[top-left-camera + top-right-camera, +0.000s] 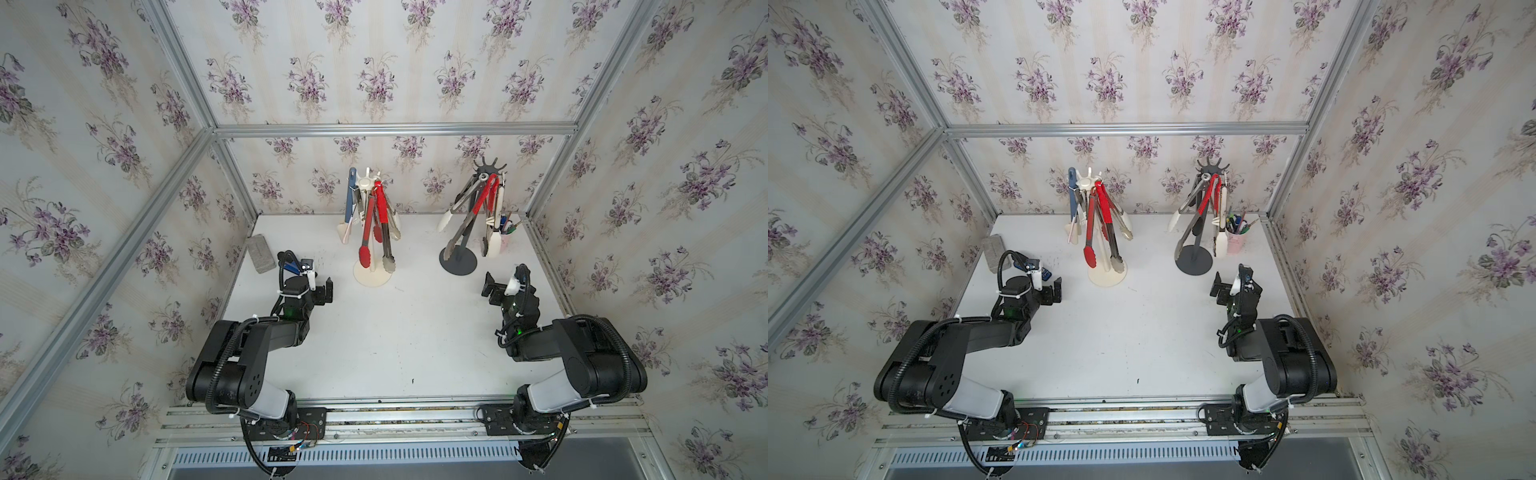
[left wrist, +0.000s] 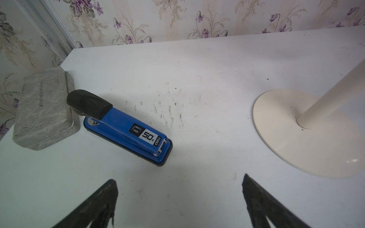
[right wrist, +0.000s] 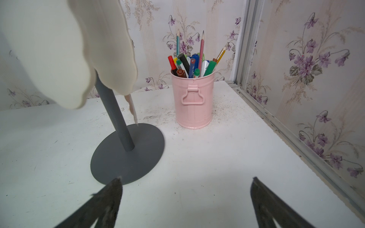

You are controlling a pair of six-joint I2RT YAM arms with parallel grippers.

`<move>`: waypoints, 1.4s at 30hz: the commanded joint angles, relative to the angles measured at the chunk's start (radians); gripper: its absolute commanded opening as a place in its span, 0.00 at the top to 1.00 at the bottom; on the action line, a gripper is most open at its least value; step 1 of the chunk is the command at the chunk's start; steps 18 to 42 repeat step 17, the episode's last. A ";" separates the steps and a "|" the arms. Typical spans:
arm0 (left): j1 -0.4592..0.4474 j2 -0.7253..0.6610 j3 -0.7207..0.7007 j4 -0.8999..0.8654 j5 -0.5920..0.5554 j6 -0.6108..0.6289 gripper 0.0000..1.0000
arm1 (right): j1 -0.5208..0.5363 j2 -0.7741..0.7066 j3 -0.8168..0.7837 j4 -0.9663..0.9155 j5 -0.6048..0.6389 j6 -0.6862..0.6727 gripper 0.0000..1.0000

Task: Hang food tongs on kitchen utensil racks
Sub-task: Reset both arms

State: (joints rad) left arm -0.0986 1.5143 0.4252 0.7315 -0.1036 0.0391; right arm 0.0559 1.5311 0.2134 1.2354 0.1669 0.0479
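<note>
the food tongs [image 1: 368, 226] all hang on the two racks: one group on the white rack [image 1: 372, 279], another group on the dark rack [image 1: 458, 262], both at the far side of the table [image 1: 395, 345]. in both top views i find no tongs lying on the table surface (a small part under the arms is hidden, so i cannot be fully sure).

the left gripper [image 2: 179, 177] has its jaws wide apart and holds nothing. it hovers over bare table, near the blue stapler [image 2: 126, 128] and the grey case [image 2: 45, 106]. the right gripper [image 3: 186, 178] is also spread wide and empty, just in front of the dark rack's base. the pink cup of pens [image 3: 193, 102] stands near that base.

my judgement: the hanging step looks finished, and the task is at its end or very close to it. the next move calls for little: to check that no tongs are left, then to draw both arms back with care. a white tip [image 3: 59, 59] hangs very close before the right wrist camera, and a knock could swing it off its hook. the stapler is not part of the work.
</note>
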 commanded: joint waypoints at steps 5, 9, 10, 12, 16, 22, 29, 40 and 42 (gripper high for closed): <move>0.001 -0.002 0.003 0.022 0.004 -0.005 0.01 | 0.001 -0.002 0.001 0.039 0.008 -0.011 0.00; 0.001 0.004 0.009 0.019 0.002 -0.007 0.01 | 0.001 0.000 0.001 0.039 0.008 -0.011 0.00; 0.001 0.006 0.010 0.016 0.001 -0.007 0.01 | 0.001 0.001 0.002 0.040 0.008 -0.011 0.00; 0.001 0.005 0.010 0.014 0.002 -0.008 0.01 | 0.001 0.000 0.002 0.040 0.008 -0.011 0.00; 0.000 -0.002 0.005 0.016 0.002 -0.007 0.01 | 0.001 0.000 0.001 0.042 0.007 -0.011 0.00; 0.000 -0.003 0.004 0.019 0.000 -0.006 0.01 | 0.001 0.000 0.001 0.042 0.007 -0.011 0.00; 0.000 -0.003 0.004 0.019 0.000 -0.006 0.01 | 0.001 0.000 0.001 0.042 0.007 -0.011 0.00; 0.000 -0.003 0.004 0.019 0.000 -0.006 0.01 | 0.001 0.000 0.001 0.042 0.007 -0.011 0.00; 0.000 -0.003 0.004 0.019 0.000 -0.006 0.01 | 0.001 0.000 0.001 0.042 0.007 -0.011 0.00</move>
